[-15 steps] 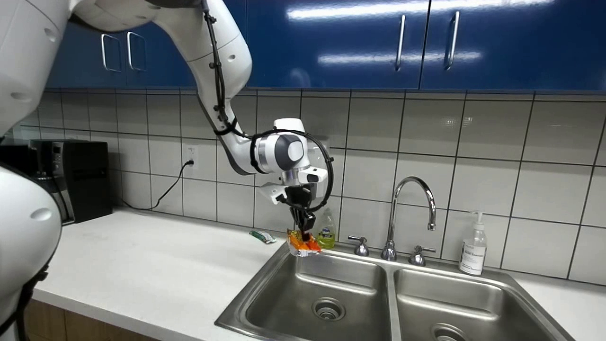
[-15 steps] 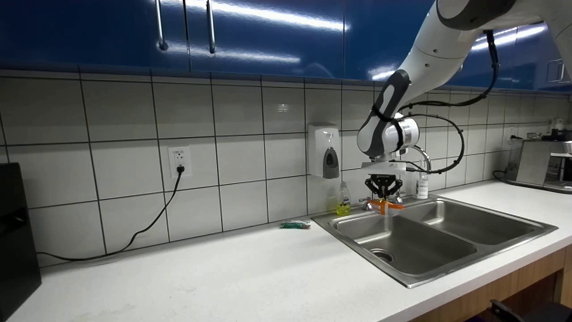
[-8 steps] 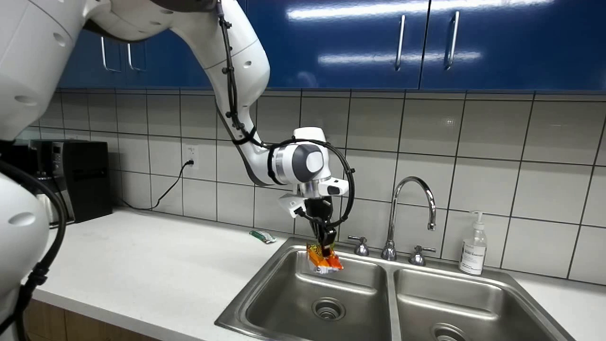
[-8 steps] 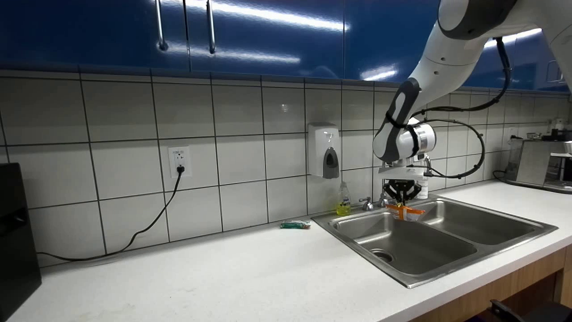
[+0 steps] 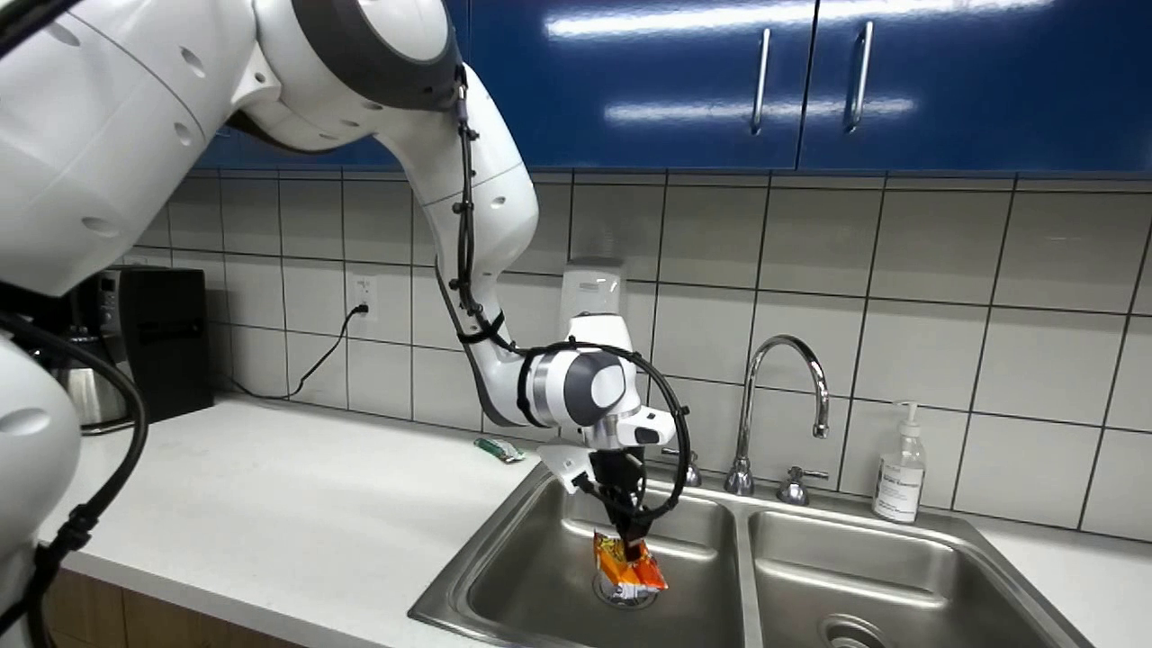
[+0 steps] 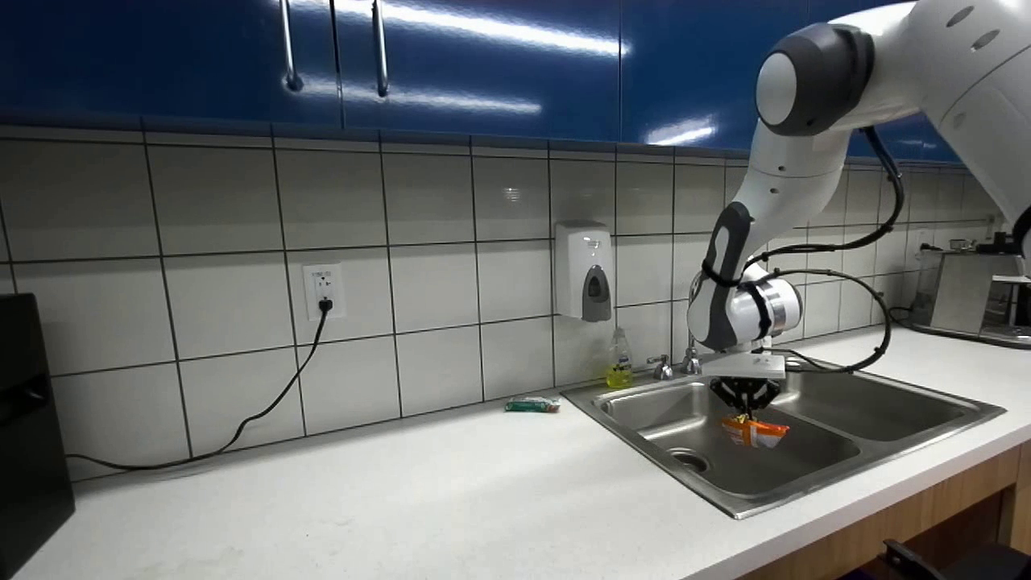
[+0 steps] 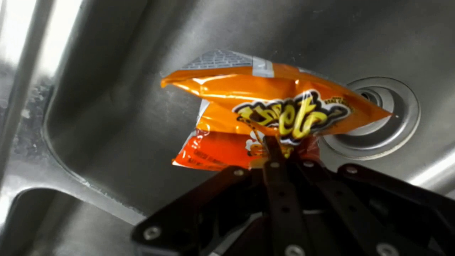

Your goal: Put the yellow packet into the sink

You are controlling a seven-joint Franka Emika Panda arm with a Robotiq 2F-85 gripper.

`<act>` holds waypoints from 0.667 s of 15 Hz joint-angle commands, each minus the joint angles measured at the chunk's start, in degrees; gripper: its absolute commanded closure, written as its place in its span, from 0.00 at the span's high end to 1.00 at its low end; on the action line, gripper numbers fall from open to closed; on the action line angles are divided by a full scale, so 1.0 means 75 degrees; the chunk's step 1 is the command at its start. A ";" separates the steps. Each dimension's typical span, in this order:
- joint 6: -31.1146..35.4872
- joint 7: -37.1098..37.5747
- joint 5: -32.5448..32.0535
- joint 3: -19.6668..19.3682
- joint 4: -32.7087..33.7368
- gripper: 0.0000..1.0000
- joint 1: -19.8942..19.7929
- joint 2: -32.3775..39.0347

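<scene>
The yellow packet, orange-yellow with red patches, shows in both exterior views [image 5: 616, 567] [image 6: 755, 434] and the wrist view [image 7: 245, 87]. My gripper [image 5: 633, 547] is shut on its upper middle, and the packet spreads out on both sides of the fingers. The gripper also shows in an exterior view [image 6: 749, 411] and the wrist view [image 7: 284, 151]. The packet hangs over one basin of the steel sink [image 5: 745, 576] [image 6: 656, 453], beside the round drain [image 7: 408, 117] in the wrist view. Whether its lower edge touches the basin floor, I cannot tell.
The curved tap [image 5: 748, 405] and its handles stand behind the basins. A hand sanitizer bottle [image 5: 900, 481] stands at the back rim. A dish soap bottle [image 6: 619, 369] and a small green packet [image 6: 532, 405] are by the wall. A soap dispenser [image 6: 584, 274] hangs above.
My gripper has carried the packet from the sink's back edge forward and down, over the basin near the drain. The gripper has stayed shut on it.
</scene>
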 commanded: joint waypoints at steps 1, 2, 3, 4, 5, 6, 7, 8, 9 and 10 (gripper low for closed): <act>0.0549 -0.0609 0.0440 0.0033 0.0303 0.01 -0.0244 0.0805; 0.0676 -0.0749 0.0557 0.0055 0.0346 0.01 -0.0299 0.0999; 0.0785 -0.0871 0.0666 0.0068 0.0392 0.01 -0.0343 0.1173; 0.0868 -0.0982 0.0753 0.0075 0.0450 0.01 -0.0379 0.1332; 0.0932 -0.1079 0.0848 0.0089 0.0497 0.01 -0.0409 0.1464; 0.0979 -0.1157 0.0927 0.0084 0.0560 0.01 -0.0427 0.1591; 0.1016 -0.1254 0.0986 0.0094 0.0596 0.01 -0.0447 0.1686; 0.1022 -0.1320 0.1044 0.0099 0.0646 0.01 -0.0459 0.1772; 0.1018 -0.1358 0.1074 0.0061 0.0683 0.08 -0.0428 0.1855; 0.1063 -0.1427 0.1098 0.0058 0.0715 0.30 -0.0433 0.1918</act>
